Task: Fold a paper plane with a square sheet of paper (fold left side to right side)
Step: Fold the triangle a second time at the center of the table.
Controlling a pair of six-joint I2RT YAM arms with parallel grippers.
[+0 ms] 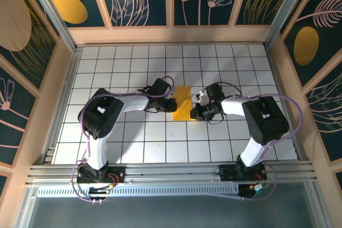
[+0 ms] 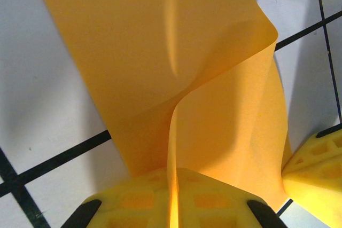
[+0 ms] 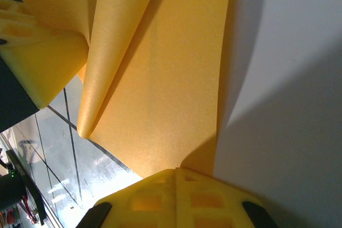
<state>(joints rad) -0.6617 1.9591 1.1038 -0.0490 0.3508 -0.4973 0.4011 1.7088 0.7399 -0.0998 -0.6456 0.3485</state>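
Observation:
The square sheet of paper (image 1: pixel 183 101), yellow-orange, lies at mid-table between both grippers, partly folded over. In the left wrist view the sheet (image 2: pixel 160 52) has one flap lifted and curling, and its edge runs up between the yellow fingers of my left gripper (image 2: pixel 173 177), which is slightly open. From above, the left gripper (image 1: pixel 171 103) is at the sheet's left edge and the right gripper (image 1: pixel 196 111) at its lower right. My right gripper (image 3: pixel 176 177) is shut, its tips pressed together at the near edge of the sheet (image 3: pixel 160 78). I cannot tell if paper is pinched there.
The white gridded table (image 1: pixel 128 142) is boxed in by wooden walls (image 1: pixel 45 105) on three sides, with a metal rail (image 1: pixel 171 170) along the near edge. A finger of the right gripper (image 2: pixel 315 169) shows in the left wrist view. A finger of the left gripper (image 3: pixel 43 52) shows in the right wrist view.

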